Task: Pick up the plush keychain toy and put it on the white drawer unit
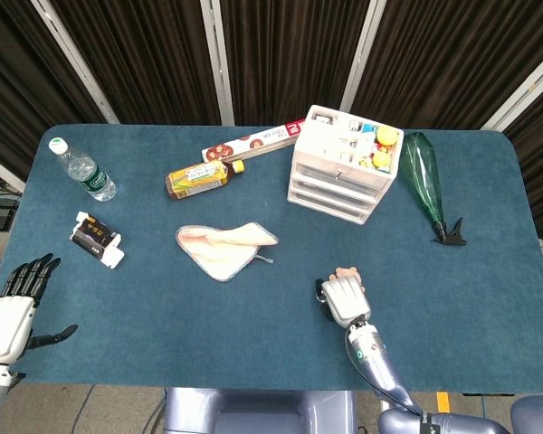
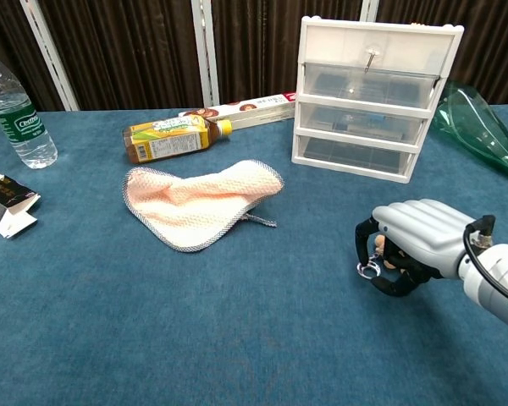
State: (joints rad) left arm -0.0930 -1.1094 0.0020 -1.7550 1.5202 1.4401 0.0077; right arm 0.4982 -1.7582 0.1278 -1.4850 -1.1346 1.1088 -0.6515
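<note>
Cloth (image 1: pixel 226 249) at table centre, bottle (image 1: pixel 196 177) behind it, drawer unit (image 1: pixel 344 165) to their right.

Water bottle (image 1: pixel 83 170), small carton (image 1: pixel 98 239), peach cloth (image 1: pixel 224 249), tea bottle (image 1: pixel 199 178), foil box (image 1: pixel 252 140), green bottle (image 1: pixel 424 175)

This looks like a robot test lab or recording studio, not a home. A table (image 1: pixel 489 271) covered edge to edge in blue felt-like cloth stands before dark pleated curtains (image 1: pixel 281 54) hung between white metal poles (image 1: pixel 215 59), closing off the far side. Unrelated household goods lie scattered on it like test props: a water bottle (image 1: pixel 83 170), a tea bottle (image 1: pixel 199 177), a dishcloth (image 1: pixel 224 249), a white drawer unit (image 1: pixel 342 167), and a green bottle (image 1: pixel 423 176). Grey flooring shows at the near left corner.
</note>
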